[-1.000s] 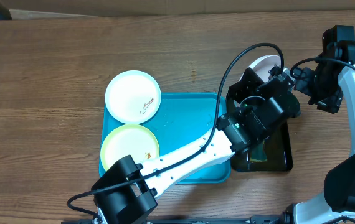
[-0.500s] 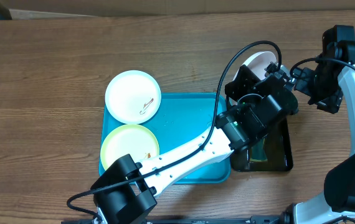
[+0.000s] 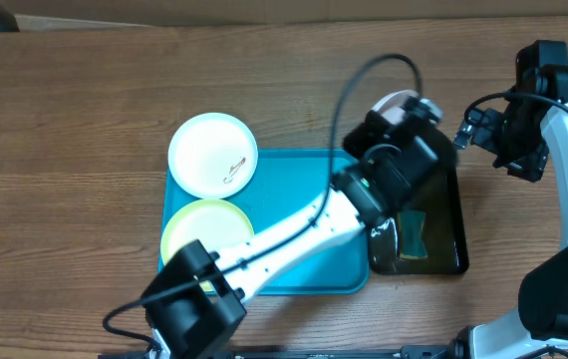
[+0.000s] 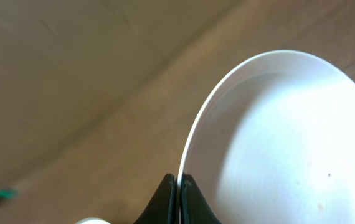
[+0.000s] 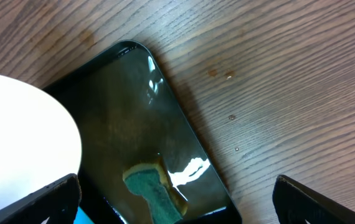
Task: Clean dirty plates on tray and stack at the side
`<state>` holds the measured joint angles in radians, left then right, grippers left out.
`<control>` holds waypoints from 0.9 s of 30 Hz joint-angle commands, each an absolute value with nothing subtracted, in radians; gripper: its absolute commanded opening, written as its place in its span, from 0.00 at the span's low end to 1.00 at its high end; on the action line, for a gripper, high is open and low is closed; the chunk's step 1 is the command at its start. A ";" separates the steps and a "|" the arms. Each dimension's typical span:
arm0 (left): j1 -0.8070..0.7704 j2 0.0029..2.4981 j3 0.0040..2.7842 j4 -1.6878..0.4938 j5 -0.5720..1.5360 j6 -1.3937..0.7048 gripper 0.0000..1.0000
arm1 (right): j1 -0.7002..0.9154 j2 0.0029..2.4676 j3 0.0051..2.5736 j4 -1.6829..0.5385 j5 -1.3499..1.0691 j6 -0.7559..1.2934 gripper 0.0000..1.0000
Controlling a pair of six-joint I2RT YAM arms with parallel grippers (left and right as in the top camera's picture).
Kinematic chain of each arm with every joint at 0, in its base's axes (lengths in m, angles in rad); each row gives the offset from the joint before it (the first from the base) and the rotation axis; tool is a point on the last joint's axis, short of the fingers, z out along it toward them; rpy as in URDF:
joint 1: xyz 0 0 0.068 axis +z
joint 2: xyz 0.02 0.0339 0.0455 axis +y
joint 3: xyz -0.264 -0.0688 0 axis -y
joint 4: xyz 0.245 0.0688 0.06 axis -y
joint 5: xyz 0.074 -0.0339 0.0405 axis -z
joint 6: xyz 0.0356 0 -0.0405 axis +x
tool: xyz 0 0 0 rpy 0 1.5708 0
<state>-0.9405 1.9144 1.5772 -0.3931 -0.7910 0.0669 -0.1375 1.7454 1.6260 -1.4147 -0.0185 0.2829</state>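
My left gripper (image 4: 180, 184) is shut on the rim of a white plate (image 4: 277, 137) and holds it tilted above the table. In the overhead view this plate (image 3: 394, 102) shows just past the turquoise tray's (image 3: 304, 199) far right corner. A second white plate (image 3: 213, 154) with a brown smear lies over the tray's far left corner. The pale yellow plate (image 3: 204, 231) lies in the tray at the left, partly under my left arm. My right gripper (image 5: 176, 183) is open and empty above the black tray; in the overhead view it (image 3: 468, 133) is right of the held plate.
A narrow black tray (image 3: 448, 214) lies right of the turquoise tray, holding a green and yellow sponge (image 3: 413, 232), which also shows in the right wrist view (image 5: 156, 190). The held plate's edge (image 5: 15, 137) is at the left there. Bare wooden table surrounds both trays.
My left gripper has carried the white plate left, away from the black tray and the right gripper. The right arm has stayed put.
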 commanded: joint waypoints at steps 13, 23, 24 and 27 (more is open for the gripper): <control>-0.403 1.864 1.592 -0.902 0.170 -0.270 0.04 | -0.142 1.730 1.645 -1.411 -0.012 0.280 1.00; -0.412 1.864 1.560 -1.060 0.115 -0.302 0.04 | -0.142 1.730 1.645 -1.411 -0.012 0.280 1.00; -0.420 1.864 1.551 -1.059 0.093 -0.329 0.04 | -0.142 1.730 1.645 -1.411 -0.012 0.280 1.00; -0.435 1.864 1.506 -1.049 0.054 -0.398 0.04 | -0.142 1.730 1.645 -1.411 -0.012 0.280 1.00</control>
